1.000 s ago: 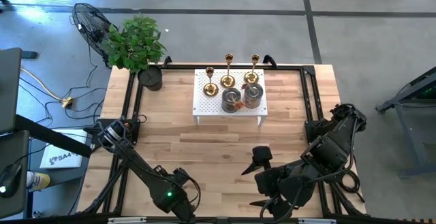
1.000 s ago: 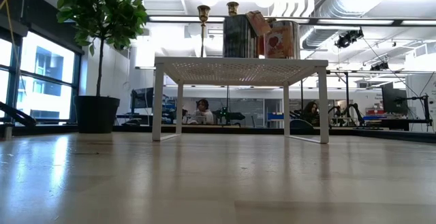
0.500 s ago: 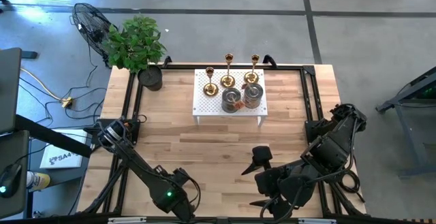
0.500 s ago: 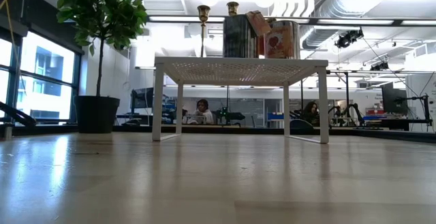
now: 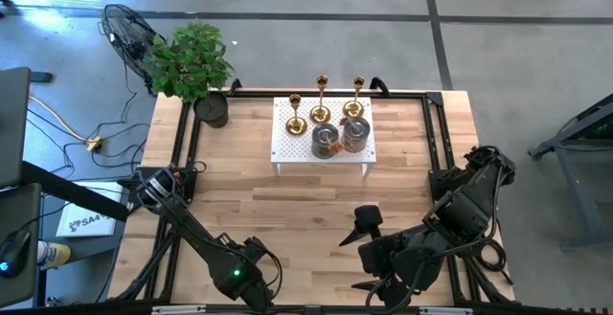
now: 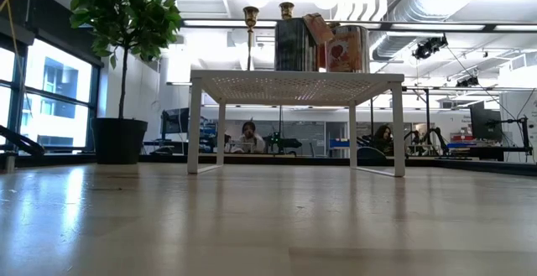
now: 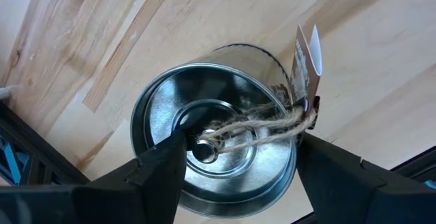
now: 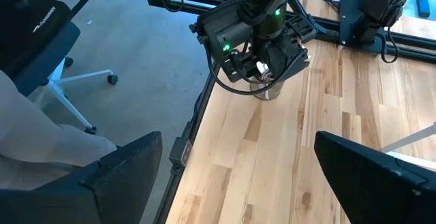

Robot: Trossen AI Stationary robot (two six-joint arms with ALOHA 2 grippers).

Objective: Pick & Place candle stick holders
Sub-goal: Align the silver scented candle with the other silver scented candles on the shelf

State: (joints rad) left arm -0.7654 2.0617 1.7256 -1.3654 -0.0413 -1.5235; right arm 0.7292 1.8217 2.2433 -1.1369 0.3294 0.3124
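One silver-grey cylinder holder [image 7: 216,130], twine-tied with a paper tag, sits below my left gripper [image 7: 235,159]; my right gripper [image 8: 238,173] waits, spread wide.

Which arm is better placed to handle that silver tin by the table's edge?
Left. Its gripper is already above the silver holder, while the right gripper hangs open, well apart from it.
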